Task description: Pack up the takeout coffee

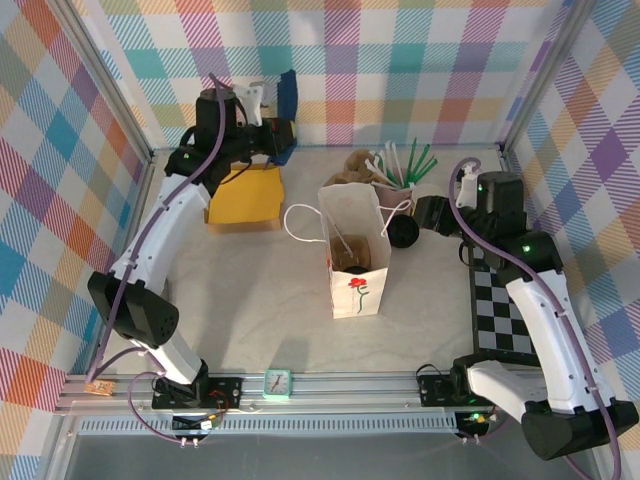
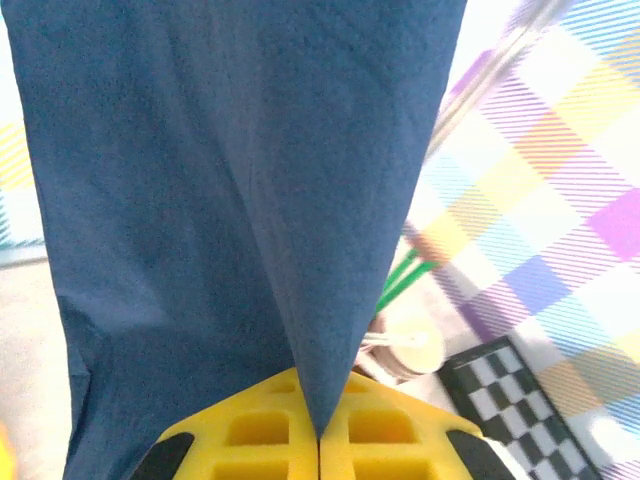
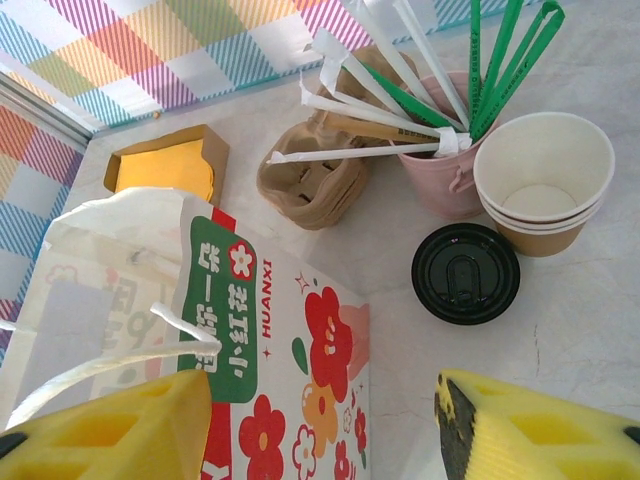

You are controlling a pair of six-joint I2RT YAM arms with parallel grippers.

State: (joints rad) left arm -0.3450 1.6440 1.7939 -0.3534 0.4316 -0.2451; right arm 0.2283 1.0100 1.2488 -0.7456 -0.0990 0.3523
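A: How are the jaws of the left gripper (image 2: 318, 440) found?

B: They are clenched on a dark blue napkin (image 2: 230, 200). Its fold is pinched between the yellow pads (image 2: 205, 440), and the sheet is held up near the back wall.

A: What is seen just outside that grip?

B: A stack of yellow napkins (image 1: 245, 190) in a cardboard tray is seen on the worktop (image 1: 260, 300), close beside that gripper.

A: And the right gripper (image 3: 322, 425)?

B: Its jaws are released and partly open, with nothing gripped between them. It is held above the right side of a white, flower-printed paper bag (image 3: 270, 330), which stands upright and open in the middle of the worktop.

A: What is laid around the bag?

B: A loose black lid (image 3: 466, 272) is laid flat just right of it. Beyond the lid, a stack of unlidded brown cups (image 3: 545, 180) is placed just beside a pink cup (image 3: 440, 185) filled with green and white wrapped straws (image 3: 360, 151). A brown pulp cup carrier (image 3: 310, 185) is set on the pink cup's other side.

A: Where is the takeout coffee?

B: A brown shape (image 1: 348, 258) is seen low inside the bag from the top camera, crossed by a white straw. Whether it is the lidded cup cannot be told.
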